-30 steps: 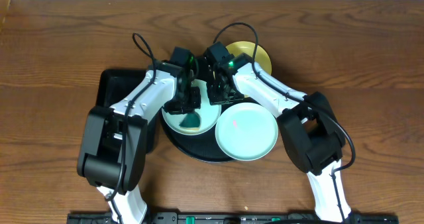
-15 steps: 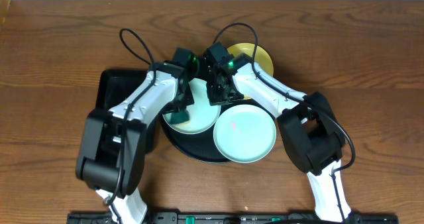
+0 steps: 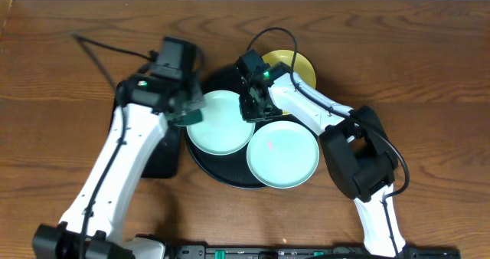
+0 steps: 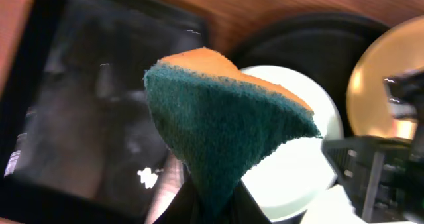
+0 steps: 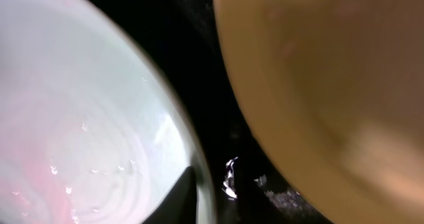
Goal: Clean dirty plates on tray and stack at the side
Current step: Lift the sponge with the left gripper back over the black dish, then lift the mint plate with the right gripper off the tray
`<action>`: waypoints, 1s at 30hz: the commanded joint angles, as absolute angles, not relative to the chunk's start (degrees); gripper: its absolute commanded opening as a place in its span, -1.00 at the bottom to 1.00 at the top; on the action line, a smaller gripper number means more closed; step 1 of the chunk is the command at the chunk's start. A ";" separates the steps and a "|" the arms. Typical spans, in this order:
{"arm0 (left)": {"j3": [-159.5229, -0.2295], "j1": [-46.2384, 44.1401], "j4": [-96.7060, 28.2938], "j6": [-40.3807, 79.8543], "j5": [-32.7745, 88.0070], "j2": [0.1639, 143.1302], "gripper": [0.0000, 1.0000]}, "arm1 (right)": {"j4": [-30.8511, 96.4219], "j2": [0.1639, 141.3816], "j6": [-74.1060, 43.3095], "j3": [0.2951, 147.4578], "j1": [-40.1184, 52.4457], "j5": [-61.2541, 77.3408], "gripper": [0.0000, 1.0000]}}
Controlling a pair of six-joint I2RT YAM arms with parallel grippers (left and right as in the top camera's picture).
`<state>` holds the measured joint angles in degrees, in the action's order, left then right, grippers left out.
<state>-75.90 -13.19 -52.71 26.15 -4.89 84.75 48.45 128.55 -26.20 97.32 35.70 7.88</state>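
Note:
The round black tray (image 3: 218, 172) holds a mint plate (image 3: 220, 122). A second mint plate (image 3: 283, 153) with a faint pink smear overlaps the tray's front right rim. The yellow plate (image 3: 297, 64) lies at the back right. My left gripper (image 3: 182, 107) is shut on a green and orange sponge (image 3: 193, 116), raised over the tray's left edge; the sponge fills the left wrist view (image 4: 225, 131). My right gripper (image 3: 255, 108) is shut on the right rim of the first mint plate (image 5: 79, 118), with the yellow plate (image 5: 331, 71) beside it.
A smaller black rectangular tray (image 3: 164, 158) lies left of the round tray, partly under my left arm; it shows in the left wrist view (image 4: 86, 111). The wooden table (image 3: 429, 75) surrounds everything.
My left gripper has lifted the sponge off the mint plate and swung left and up, toward the rectangular tray. The right gripper has stayed on the plate's rim.

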 commanded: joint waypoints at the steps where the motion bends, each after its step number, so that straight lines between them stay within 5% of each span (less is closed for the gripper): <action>1: -76.77 -8.23 -53.74 23.55 -5.58 84.58 -0.85 | 48.60 131.39 -26.09 97.36 36.10 7.81 -0.60; 3: -76.73 -4.71 -53.93 23.55 -5.58 85.12 -0.85 | 48.62 131.44 -26.09 97.36 36.07 8.45 -0.96; 4: -76.73 -3.49 -53.93 23.55 -5.58 85.36 -0.85 | 48.62 131.44 -26.09 97.38 36.07 8.47 -0.98; 15: -76.73 1.87 -54.00 22.72 -5.56 85.52 -0.85 | 50.83 126.93 -21.28 101.78 36.18 9.61 -0.98; 30: -76.73 1.87 -53.98 22.72 -5.56 85.52 -0.85 | 51.64 114.19 -12.25 102.74 43.46 -26.85 -0.98</action>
<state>-75.90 1.63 -53.80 23.70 -4.89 85.10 52.16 116.40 -16.43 101.51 40.66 -13.43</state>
